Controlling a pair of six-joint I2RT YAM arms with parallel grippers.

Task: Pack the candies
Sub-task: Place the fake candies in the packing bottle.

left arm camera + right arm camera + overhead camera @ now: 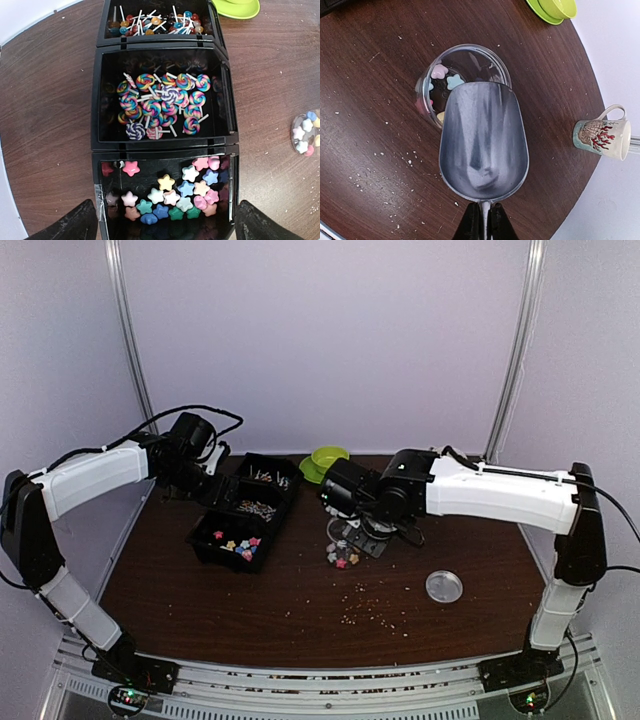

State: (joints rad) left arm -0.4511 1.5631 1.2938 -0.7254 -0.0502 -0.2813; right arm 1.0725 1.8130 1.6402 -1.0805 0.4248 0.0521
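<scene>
The right hand (482, 225), pinching a metal scoop (482, 140) by its handle, holds it empty over a clear cup (470, 60) near the middle of the desk (370, 150), where a few star candies (440, 71) lie. The left hand (167, 220), spread wide, hovers above the black tray (97, 150) toward the far left corner. Most candies sit there, so packing looks barely begun.

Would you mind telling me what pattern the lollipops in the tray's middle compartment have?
Rainbow swirls; the lollipops show best in the left wrist view.
</scene>
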